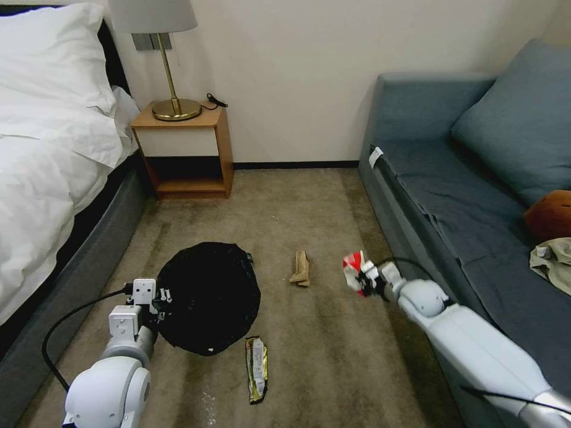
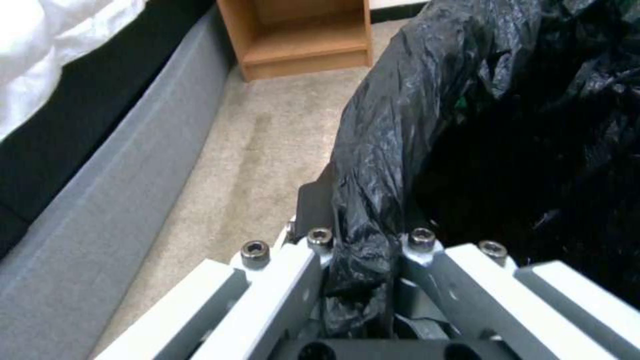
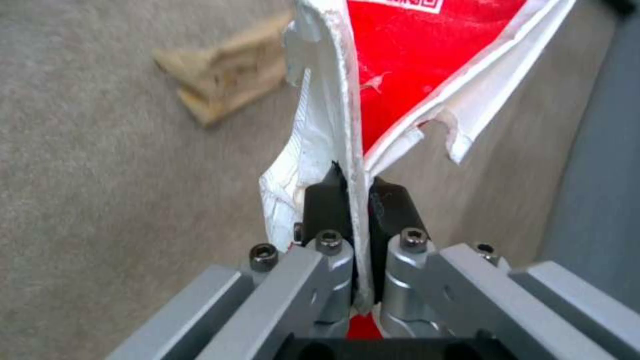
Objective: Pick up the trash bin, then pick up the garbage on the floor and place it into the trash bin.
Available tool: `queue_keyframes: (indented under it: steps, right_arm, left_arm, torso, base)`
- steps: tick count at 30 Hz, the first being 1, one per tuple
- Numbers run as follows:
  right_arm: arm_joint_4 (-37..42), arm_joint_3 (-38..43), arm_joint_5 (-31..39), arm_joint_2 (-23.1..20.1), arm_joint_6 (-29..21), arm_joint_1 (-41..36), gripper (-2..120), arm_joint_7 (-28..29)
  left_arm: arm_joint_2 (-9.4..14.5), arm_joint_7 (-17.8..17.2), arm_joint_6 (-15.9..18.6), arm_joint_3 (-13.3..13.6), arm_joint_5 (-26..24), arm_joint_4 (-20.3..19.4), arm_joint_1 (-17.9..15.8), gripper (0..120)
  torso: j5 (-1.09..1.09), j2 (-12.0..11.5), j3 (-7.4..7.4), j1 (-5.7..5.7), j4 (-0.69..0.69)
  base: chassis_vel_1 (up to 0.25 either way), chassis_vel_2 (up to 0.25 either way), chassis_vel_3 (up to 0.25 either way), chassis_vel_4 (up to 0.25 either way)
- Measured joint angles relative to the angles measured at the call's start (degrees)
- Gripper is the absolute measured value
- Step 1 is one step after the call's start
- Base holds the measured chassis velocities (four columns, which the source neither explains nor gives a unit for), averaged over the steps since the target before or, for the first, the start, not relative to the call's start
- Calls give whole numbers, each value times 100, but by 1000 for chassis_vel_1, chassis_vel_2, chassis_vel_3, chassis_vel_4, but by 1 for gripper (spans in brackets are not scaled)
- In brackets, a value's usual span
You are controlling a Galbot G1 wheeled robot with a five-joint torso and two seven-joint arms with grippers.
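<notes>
On the carpet at about seven o'clock, the left gripper (image 1: 159, 303) is clamped on the bagged rim of the trash bin (image 1: 208, 297). At four o'clock the right gripper (image 1: 364, 280) pinches the red-and-white wrapper (image 1: 352, 267) (only its edge). Carrying it toward nine o'clock, over the bin's mouth, before opening seems wisest; the thin grip could slip.

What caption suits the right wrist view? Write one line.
Right gripper shut on red-and-white plastic wrapper, crumpled tan paper beyond.
</notes>
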Motion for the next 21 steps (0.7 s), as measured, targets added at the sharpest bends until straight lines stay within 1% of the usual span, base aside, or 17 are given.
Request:
queue_keyframes:
  steps: [4, 5, 6, 7, 9, 10, 12, 13, 14, 15, 16, 18, 19, 21]
  right_arm:
    - [239, -211, -195, -145, 162, 233, 1, -175]
    - [405, -332, -217, -205, 204, 343, 1, -210]
    - [567, -443, -219, -257, 223, 435, 1, -221]
    - [567, -443, -219, -257, 223, 435, 1, -221]
    - [905, -601, -210, -327, 210, 584, 1, -234]
    - [905, -601, -210, -327, 210, 584, 1, -234]
    - [1634, -899, -2, -437, 73, 903, 1, -277]
    - [1634, -899, -2, -437, 73, 903, 1, -277]
    - [2002, -1100, 129, -485, 17, 1163, 1, -314]
    - [2175, -1217, 234, -497, -17, 1324, 1, -331]
    - [2175, -1217, 234, -497, -17, 1324, 1, -331]
    - [2619, -1563, 619, -443, -144, 1815, 1, -323]
    - [2619, -1563, 619, -443, -144, 1815, 1, -323]
    - [2793, -1834, 924, -294, -202, 2099, 1, -271]
  left_arm:
    - [-17, -2, -25, -8, 35, 11, 3, 4]
    - [-29, -2, -30, 4, 40, 26, 7, 4]
    - [-40, -2, -33, 21, 50, 53, 4, 4]
    - [-40, -2, -33, 21, 50, 53, 4, 4]
    - [-57, -2, -35, 41, 67, 116, -23, 4]
    - [-57, -2, -35, 41, 67, 116, -23, 4]
    - [-62, -6, -35, 77, 92, 232, -99, 4]
    - [-62, -6, -35, 77, 92, 232, -99, 4]
    - [-65, -10, -35, 104, 108, 279, -137, 4]
    - [-72, -12, -33, 121, 114, 294, -154, 4]
    - [-72, -12, -33, 121, 114, 294, -154, 4]
    - [-118, -19, -20, 186, 144, 341, -205, 4]
    - [-118, -19, -20, 186, 144, 341, -205, 4]
    - [-151, -22, -9, 228, 164, 376, -244, 4]
  torso:
    - [-1, 0, 0, 0, 0]
    - [0, 0, 0, 0, 0]
    - [0, 0, 0, 0, 0]
    - [0, 0, 0, 0, 0]
    - [0, 0, 0, 0, 0]
    - [0, 0, 0, 0, 0]
    - [0, 0, 0, 0, 0]
    - [0, 0, 0, 0, 0]
    - [-2, 0, 0, 0, 0]
    - [-1, 0, 0, 0, 0]
    - [-1, 0, 0, 0, 0]
    - [-2, 0, 0, 0, 0]
    - [-2, 0, 0, 0, 0]
    - [-2, 0, 0, 0, 1]
  base:
    - [0, 0, 0, 0]
    - [0, 0, 0, 0]
    - [0, 0, 0, 0]
    - [0, 0, 0, 0]
    - [0, 0, 0, 0]
    - [0, 0, 0, 0]
    - [0, 0, 0, 0]
    - [0, 0, 0, 0]
    - [0, 0, 0, 0]
    - [0, 0, 0, 0]
    - [0, 0, 0, 0]
    - [0, 0, 0, 0]
    - [0, 0, 0, 0]
    - [0, 0, 0, 0]
